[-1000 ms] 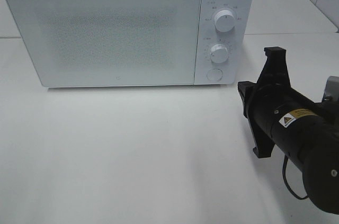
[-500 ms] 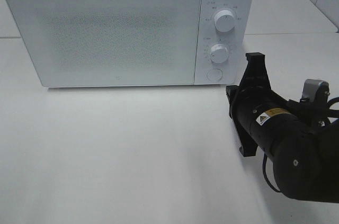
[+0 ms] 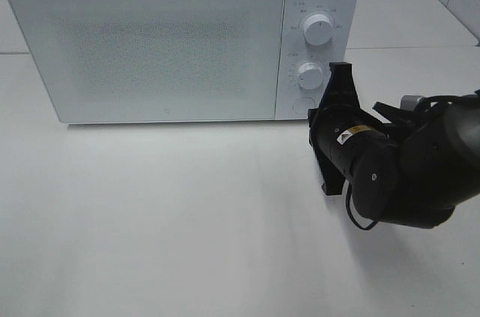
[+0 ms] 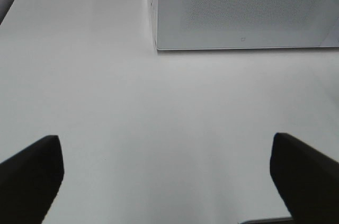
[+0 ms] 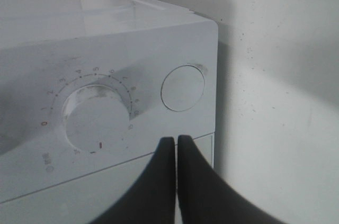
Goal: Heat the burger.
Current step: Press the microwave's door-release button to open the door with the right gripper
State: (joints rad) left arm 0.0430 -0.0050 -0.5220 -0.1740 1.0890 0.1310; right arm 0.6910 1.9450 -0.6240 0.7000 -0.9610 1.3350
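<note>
a white table [image 3: 187, 219] carries a big white microwave [image 3: 150, 40], door shut; where the burger is i cannot tell. the black right arm [image 3: 420, 174] reaches to its control panel. the left gripper [image 4: 167, 155] hangs spread wide and empty over the table. the right gripper [image 5: 176, 142] is pinched closed on nothing, near the lower knob [image 5: 98, 121] and round button [image 5: 183, 88].
</note>
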